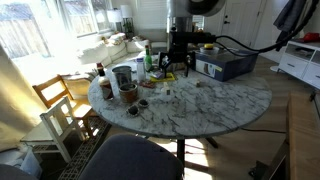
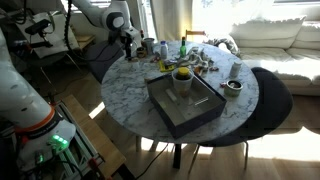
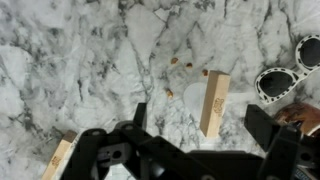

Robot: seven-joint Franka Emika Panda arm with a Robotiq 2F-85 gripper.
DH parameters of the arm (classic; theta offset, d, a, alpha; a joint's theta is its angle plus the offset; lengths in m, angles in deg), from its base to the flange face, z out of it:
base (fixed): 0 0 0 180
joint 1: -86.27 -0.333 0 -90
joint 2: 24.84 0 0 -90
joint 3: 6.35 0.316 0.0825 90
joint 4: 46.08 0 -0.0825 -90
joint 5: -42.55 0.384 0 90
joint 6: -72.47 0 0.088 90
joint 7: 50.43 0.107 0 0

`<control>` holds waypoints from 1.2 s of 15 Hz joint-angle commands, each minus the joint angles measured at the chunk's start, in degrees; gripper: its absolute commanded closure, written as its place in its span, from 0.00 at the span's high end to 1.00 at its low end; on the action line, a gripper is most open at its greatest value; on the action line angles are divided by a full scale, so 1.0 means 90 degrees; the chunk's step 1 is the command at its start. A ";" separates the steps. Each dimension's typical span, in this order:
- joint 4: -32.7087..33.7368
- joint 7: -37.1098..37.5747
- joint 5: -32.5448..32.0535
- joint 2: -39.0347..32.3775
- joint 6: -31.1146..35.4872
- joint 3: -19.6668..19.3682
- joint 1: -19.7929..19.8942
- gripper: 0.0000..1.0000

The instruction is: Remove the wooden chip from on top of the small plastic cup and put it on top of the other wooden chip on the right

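Observation:
In the wrist view a pale wooden chip (image 3: pixel 214 100) lies on top of a faint, clear small plastic cup (image 3: pixel 190 102) on the marble table. My gripper (image 3: pixel 203 122) is open, with one dark finger on each side of the chip, not touching it. The other wooden chip (image 3: pixel 60 160), small, flat and tan, lies on the marble at the lower left of that view. In both exterior views my gripper (image 1: pixel 178 62) (image 2: pixel 130 40) hangs low over the cluttered far part of the round table; the chips are too small to make out there.
A pair of white, black-spotted sunglasses lies close to the right of the chip, with crumbs (image 3: pixel 185 62) nearby. A grey box (image 1: pixel 225 65), cups (image 1: pixel 122 78) and bottles crowd the table. A dark tray (image 2: pixel 185 110) and wooden chairs (image 1: pixel 60 100) also show.

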 commanded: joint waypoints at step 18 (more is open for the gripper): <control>0.1536 0.0093 0.0266 -0.1380 -0.0417 -0.0385 -0.0554 0.08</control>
